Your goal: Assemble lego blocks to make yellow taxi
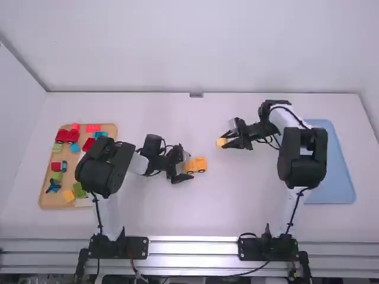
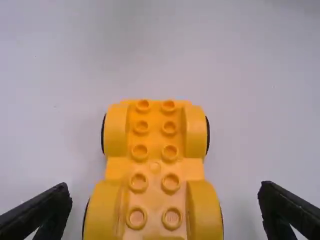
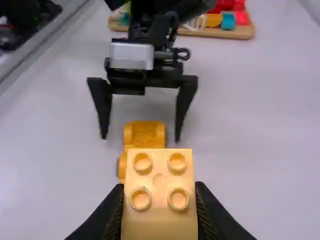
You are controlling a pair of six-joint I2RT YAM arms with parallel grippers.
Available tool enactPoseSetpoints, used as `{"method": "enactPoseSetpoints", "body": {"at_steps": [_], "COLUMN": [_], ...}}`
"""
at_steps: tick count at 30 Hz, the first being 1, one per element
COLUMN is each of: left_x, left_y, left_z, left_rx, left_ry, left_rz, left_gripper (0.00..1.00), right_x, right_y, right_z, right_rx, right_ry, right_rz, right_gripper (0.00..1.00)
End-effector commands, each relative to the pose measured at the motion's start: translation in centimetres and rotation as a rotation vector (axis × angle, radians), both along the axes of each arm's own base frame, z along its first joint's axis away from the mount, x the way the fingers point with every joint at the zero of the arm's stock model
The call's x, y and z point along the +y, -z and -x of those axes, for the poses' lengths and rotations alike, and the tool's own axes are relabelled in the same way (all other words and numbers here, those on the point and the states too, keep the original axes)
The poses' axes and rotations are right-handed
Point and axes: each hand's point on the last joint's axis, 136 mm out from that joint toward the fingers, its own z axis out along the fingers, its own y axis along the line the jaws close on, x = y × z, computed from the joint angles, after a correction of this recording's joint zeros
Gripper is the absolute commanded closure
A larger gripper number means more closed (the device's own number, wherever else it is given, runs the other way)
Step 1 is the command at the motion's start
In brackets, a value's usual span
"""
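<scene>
The likeliest trouble is the yellow wheeled base [image 2: 155,174] rolling or twisting: it sits on the table [image 2: 260,85], its near end between the wide-set fingers of the left claw [image 2: 166,192], with a gap on each side, so nothing clamps it if a block is pressed on. The right claw [image 3: 160,192] is narrowed on a yellow block [image 3: 160,225], one side of it against each finger; were that grip uneven, the block could tilt or slide up as it meets resistance. Poor lining-up would leave studs riding edge on edge, and fingertips carried too low might knock the raised fenders before the block seats. Should the left claw close with the base off-centre, it would probably shove it sideways first. As for substance, both pieces look like smooth, hard plastic, the base a warm orange-yellow, the block paler. The base is long, with paired hollow-topped round studs running down a channel between rounded fenders, and dark wheels showing at its sides. The block is boxy, flat-faced and crisp-cornered, with four ring-like studs on top. The table is matt, pale and even, perhaps offering those wheels little hold.
</scene>
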Motion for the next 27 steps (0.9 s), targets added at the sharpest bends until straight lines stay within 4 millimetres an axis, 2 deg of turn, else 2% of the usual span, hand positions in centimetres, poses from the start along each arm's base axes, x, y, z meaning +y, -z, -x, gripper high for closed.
{"method": "enactPoseSetpoints", "body": {"at_steps": [1, 5, 11, 13, 15, 20, 27], "left_x": [-0.3, -0.5, -0.3, -0.5, -0.5, -0.3, -0.3], "left_y": [0.1, 0.5, 0.5, 0.5, 0.5, 0.8, 0.7], "left_z": [0.5, 0.6, 0.5, 0.6, 0.6, 0.4, 0.2], "left_rx": [0.002, 0.0, -0.007, -0.006, -0.003, -0.007, -0.015], "left_ry": [0.023, 0.017, 0.018, 0.022, 0.022, 0.007, 0.005], "left_rz": [0.009, -0.014, -0.016, -0.017, -0.017, -0.035, -0.035], "left_gripper": [0.01, 0.01, 0.01, 0.01, 0.01, 0.01, 0.01], "right_x": [1.1, 2.5, 4.3, 4.8, 5.1, 5.6, 6.1], "right_y": [-0.9, -0.4, -0.1, 0.1, 0.3, 0.1, -0.5], "right_z": [-0.3, -0.2, 0.7, 1.0, 1.0, -0.4, 0.1], "right_rx": [0.038, 0.043, 0.039, 0.033, 0.021, 0.011, 0.004], "right_ry": [0.029, 0.035, 0.002, -0.012, -0.021, 0.045, 0.034], "right_rz": [0.077, 0.197, 0.268, 0.285, 0.297, 0.31, 0.308], "right_gripper": [0.91, 0.91, 0.94, 0.92, 0.9, 0.91, 0.95]}}
